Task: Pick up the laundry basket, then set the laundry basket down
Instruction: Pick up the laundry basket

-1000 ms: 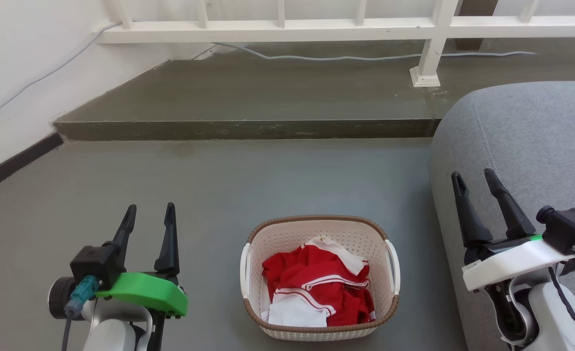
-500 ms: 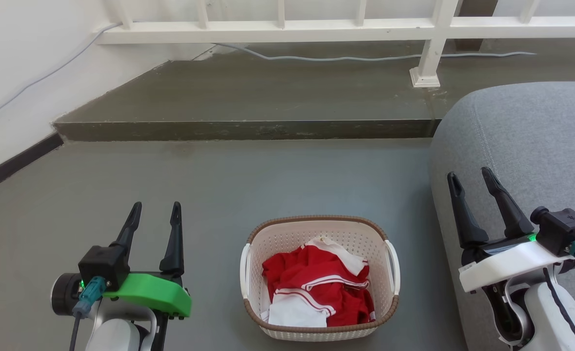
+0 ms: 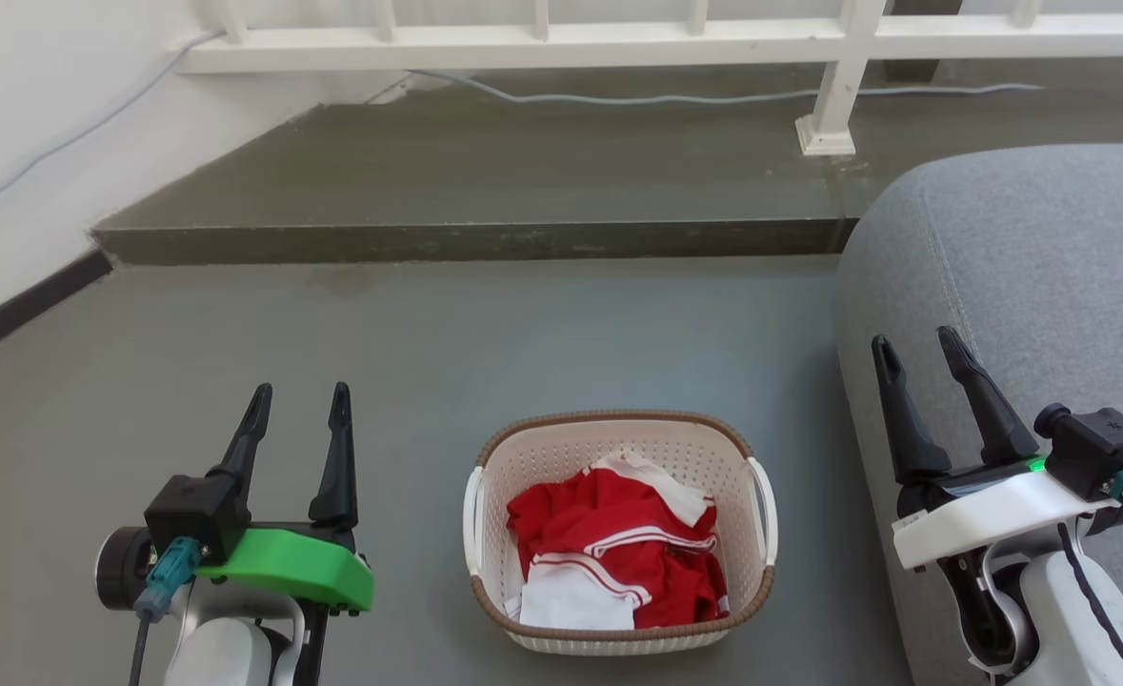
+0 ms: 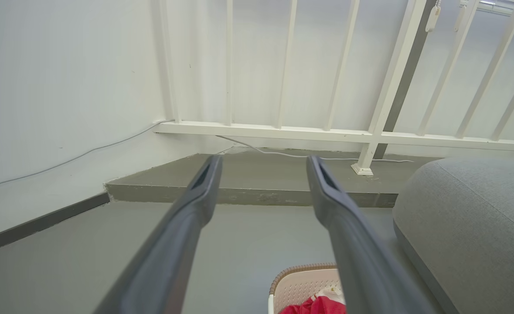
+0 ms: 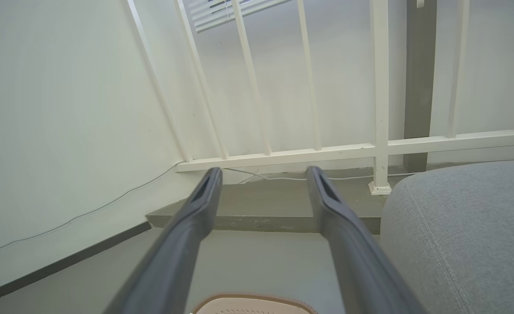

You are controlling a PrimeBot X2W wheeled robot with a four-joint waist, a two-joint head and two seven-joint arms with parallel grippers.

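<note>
ROBOT SQUARES UP TO THE WASHING. A cream laundry basket sits on the grey floor directly in front of the robot, not yet lifted, with an arm on either side of it ahead of the pick-up. The left gripper hangs to the basket's left and the right gripper to its right. Both are well apart from the basket and touch nothing. Each has its fingers spread with a plain gap between them, and neither holds anything.

The stance reads as a ready pose. One gripper to a side matches the basket's two white handles, one on its left wall and one on its right, which look like the natural holds for bringing the load up level. Both grippers point past the basket rather than down at it, so each would probably have to turn in and drop before closing on a handle.

Inside the basket lies one heap of red and white clothes, bunched low under the brown rim; the number of garments cannot be told. Close on the basket's right bulges one grey sofa. Beyond the basket run one low step, one white railing and a pale cable.

The count: one basket, two handles, two grippers, four fingers.
</note>
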